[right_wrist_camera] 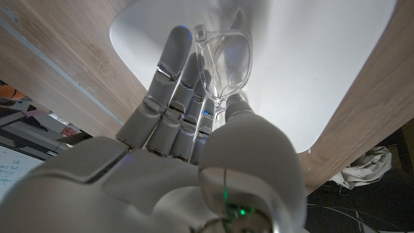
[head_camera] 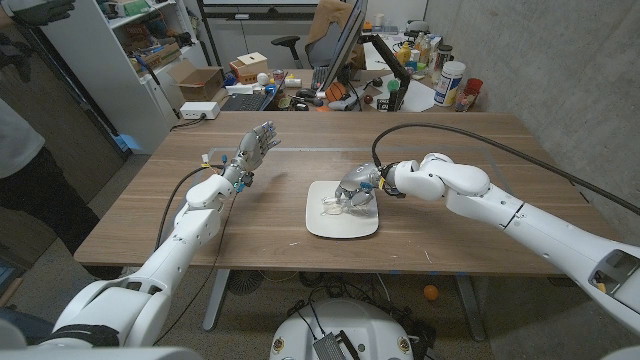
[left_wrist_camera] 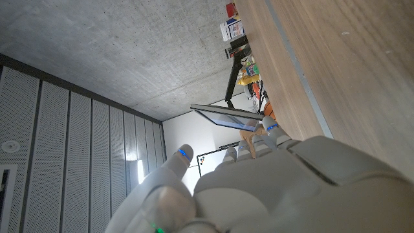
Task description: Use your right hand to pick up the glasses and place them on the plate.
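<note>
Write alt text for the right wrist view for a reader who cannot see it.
The robot's grey right hand holds clear-framed glasses between its fingers and thumb, directly over a white rounded plate. The plate lies on a brown wooden table.

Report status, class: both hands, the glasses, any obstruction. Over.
Right hand over plate, gripping glasses. Left hand open, raised above table, holding nothing. Glasses at plate, not released. Nothing in the way.
</note>
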